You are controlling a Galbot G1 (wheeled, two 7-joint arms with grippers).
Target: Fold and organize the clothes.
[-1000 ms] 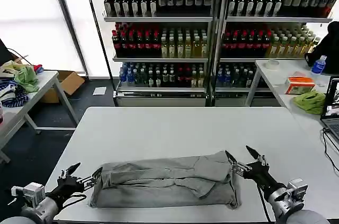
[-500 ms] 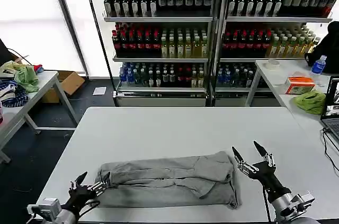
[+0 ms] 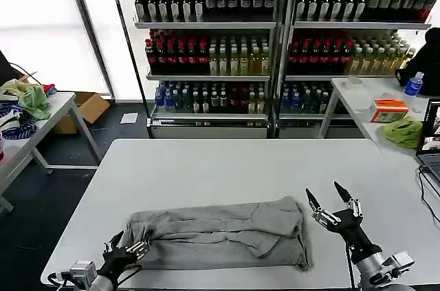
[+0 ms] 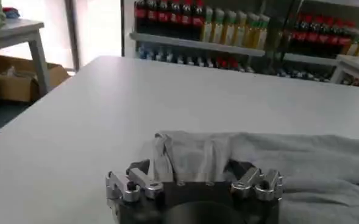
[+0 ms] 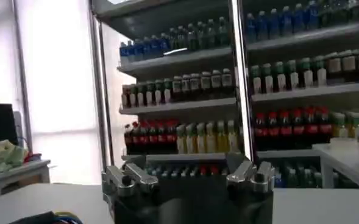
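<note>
Closing left claw point(image 3: 127, 248), shirt point(image 3: 220, 233) not yet gripped.

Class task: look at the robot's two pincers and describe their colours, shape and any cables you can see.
Both the left pincer and the right pincer have black pointed fingertips, silver metal links and dark bodies. Silver-grey wrist units sit behind them, with black cables alongside.

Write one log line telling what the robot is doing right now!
shirt: folded on table | left claw: open, at shirt's near left corner | right claw: open, raised right of shirt, apart from it
</note>
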